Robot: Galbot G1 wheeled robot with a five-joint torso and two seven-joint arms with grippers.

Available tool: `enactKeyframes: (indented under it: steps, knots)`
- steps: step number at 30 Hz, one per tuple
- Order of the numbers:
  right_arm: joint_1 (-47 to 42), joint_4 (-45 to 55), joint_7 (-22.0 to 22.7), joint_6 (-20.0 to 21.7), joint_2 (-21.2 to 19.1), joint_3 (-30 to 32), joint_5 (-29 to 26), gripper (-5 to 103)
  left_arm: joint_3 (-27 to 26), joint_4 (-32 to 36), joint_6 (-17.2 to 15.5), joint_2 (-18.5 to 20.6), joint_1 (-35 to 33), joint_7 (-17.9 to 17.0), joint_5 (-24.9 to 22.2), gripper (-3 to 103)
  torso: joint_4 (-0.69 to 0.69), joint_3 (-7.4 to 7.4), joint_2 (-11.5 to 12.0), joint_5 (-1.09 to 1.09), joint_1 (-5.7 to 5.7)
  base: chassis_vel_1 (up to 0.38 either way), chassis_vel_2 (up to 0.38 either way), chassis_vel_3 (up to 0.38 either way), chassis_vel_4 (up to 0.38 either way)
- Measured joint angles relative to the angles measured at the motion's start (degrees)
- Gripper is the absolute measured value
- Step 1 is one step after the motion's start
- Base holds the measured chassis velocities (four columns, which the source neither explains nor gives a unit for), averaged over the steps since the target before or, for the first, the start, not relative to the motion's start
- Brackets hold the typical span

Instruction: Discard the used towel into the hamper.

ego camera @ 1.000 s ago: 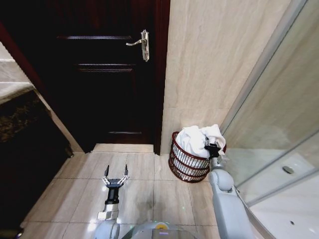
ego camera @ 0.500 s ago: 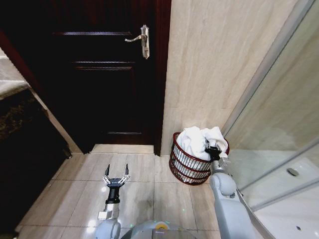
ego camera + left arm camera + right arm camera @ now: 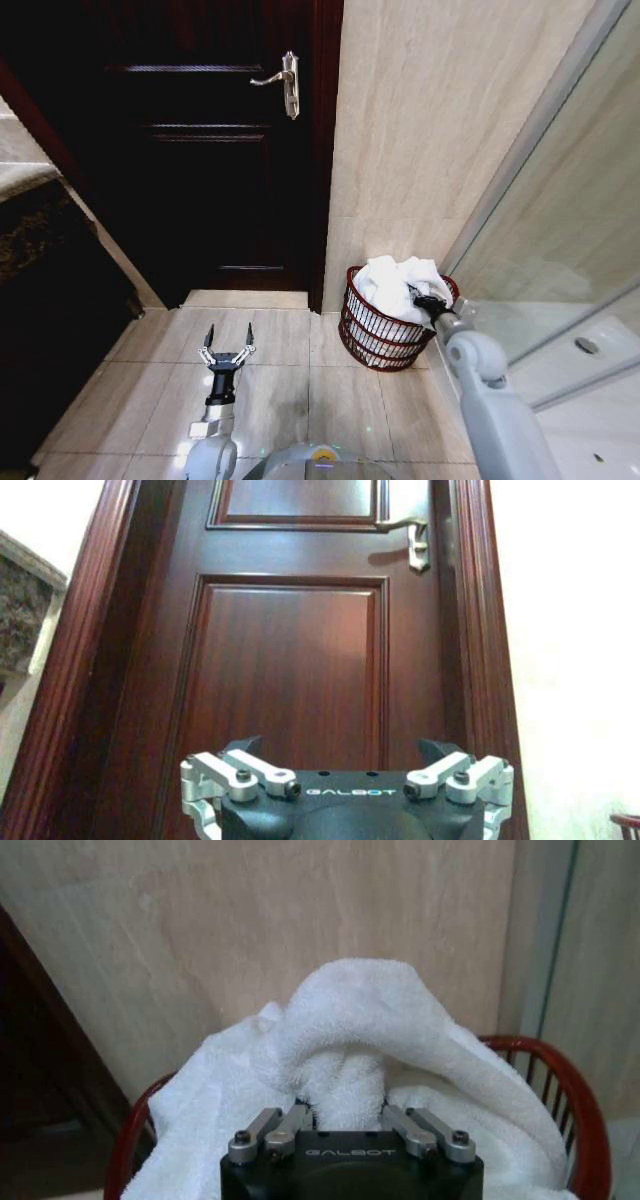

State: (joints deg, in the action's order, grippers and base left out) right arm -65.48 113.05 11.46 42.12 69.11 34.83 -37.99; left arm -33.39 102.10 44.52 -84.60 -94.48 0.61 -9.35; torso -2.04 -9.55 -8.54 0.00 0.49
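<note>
The white towel (image 3: 392,283) lies heaped in the hamper (image 3: 372,338), a round reddish-brown wire basket on the floor by the beige wall. My right gripper (image 3: 424,299) reaches over the hamper's right rim and is shut on the towel. In the right wrist view a rolled fold of the towel (image 3: 350,1027) is pinched in the right gripper (image 3: 345,1104), with the hamper's red rim (image 3: 560,1072) around it. My left gripper (image 3: 227,356) hangs open and empty over the floor tiles to the left, and the left gripper (image 3: 345,750) faces the door.
A dark wooden door (image 3: 210,150) with a metal lever handle (image 3: 283,80) stands shut to the left of the hamper. A glass shower screen (image 3: 560,230) runs along the right. A dark cabinet with a stone top (image 3: 40,270) stands at the left.
The view tilted slightly at first. My right arm swung outward to the right while its gripper stayed at the hamper with the towel. The left gripper rose slightly.
</note>
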Motion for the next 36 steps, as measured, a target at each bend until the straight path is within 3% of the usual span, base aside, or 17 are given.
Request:
enactKeyframes:
  steps: [3, 17, 26, 36]
  knots:
    - [1.3, -1.5, 3.2, 0.0, -2.3, -1.9, -3.4, 27, -0.2, 0.0, 0.1, 0.5, 0.2, 0.0, -0.5, 100, 0.0, -0.04, -0.1, 0.0, 0.03, 0.0, 0.0, 0.0, 0.0]
    - [7.9, -8.3, 5.5, 0.4, -4.7, -7.5, -7.1, 27, -0.5, -1.1, 0.2, 0.6, 1.0, 0.0, -0.8, 100, 0.0, -0.12, -0.2, -0.01, 0.06, 0.0, 0.0, 0.0, 0.0]
    - [12.0, -13.7, 11.5, 0.2, -7.8, -14.0, -17.1, 27, -0.9, -1.0, 0.3, 0.4, 0.8, 0.0, -0.7, 100, 0.01, -0.15, -0.2, -0.01, 0.08, 0.0, 0.0, 0.0, 0.0]
    - [15.2, -18.4, 16.3, 0.0, -7.4, -18.0, -24.7, 27, -0.7, -0.6, 0.7, 0.0, 0.3, 0.0, -0.5, 100, 0.02, -0.17, -0.3, -0.02, 0.09, 0.0, 0.0, 0.0, 0.0]
